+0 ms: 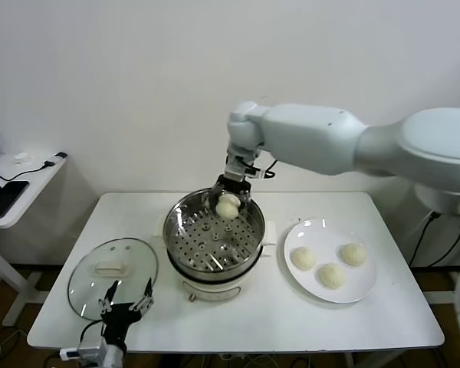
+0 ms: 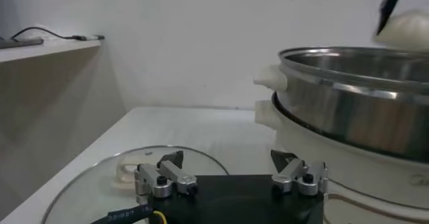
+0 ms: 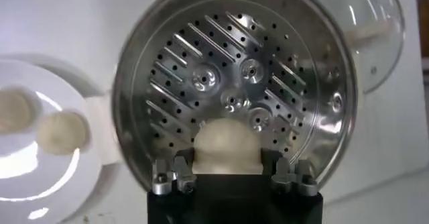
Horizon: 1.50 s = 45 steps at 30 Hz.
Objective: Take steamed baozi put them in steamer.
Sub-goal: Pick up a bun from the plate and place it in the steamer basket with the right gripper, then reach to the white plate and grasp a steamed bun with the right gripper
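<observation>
My right gripper (image 1: 228, 201) hangs over the far rim of the steamer (image 1: 185, 218), shut on one cream-white baozi (image 1: 228, 207). In the right wrist view that baozi (image 3: 226, 146) sits between the fingers (image 3: 269, 159), above the perforated tray (image 3: 228, 78), which holds nothing. Three more baozi (image 1: 331, 274) lie on the white plate (image 1: 314, 228) to the right of the steamer. My left gripper (image 1: 127, 302) stands open and idle at the table's front left, over the edge of the glass lid (image 1: 88, 284). The left wrist view shows the left gripper (image 2: 230, 161) with nothing between its fingers.
The glass lid (image 2: 80, 185) lies flat on the table left of the steamer wall (image 2: 348, 104). A side table (image 1: 8, 188) with cables and a dark device stands at the far left. A white wall backs the table.
</observation>
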### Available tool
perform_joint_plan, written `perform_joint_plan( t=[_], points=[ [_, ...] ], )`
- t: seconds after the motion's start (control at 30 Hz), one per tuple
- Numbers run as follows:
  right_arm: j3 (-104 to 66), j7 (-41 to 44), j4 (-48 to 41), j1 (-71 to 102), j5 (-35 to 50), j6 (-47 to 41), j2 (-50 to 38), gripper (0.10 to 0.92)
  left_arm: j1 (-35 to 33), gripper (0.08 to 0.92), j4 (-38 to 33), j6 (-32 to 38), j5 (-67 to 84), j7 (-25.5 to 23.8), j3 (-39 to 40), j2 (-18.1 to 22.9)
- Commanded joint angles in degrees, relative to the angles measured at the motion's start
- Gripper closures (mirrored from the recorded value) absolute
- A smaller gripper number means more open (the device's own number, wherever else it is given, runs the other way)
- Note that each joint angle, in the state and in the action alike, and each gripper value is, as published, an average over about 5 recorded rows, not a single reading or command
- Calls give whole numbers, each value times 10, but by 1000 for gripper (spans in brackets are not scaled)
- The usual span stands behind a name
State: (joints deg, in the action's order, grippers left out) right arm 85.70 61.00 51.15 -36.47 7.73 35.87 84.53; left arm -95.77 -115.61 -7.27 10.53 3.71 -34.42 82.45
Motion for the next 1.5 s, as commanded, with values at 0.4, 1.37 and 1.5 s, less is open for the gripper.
perform_joint_plan(
  t=[0.4, 1.37, 1.5],
  points=[
    [-28, -33, -230, 104, -81, 99, 102, 364, 6, 177, 8, 2, 1, 2, 3, -2],
    [258, 4, 185, -232, 371, -332, -297, 203, -1, 177, -7, 1, 2, 3, 1, -1],
    [317, -48, 301, -249, 376, -456, -362, 202, -1, 177, -5, 1, 2, 3, 2, -1]
  ],
)
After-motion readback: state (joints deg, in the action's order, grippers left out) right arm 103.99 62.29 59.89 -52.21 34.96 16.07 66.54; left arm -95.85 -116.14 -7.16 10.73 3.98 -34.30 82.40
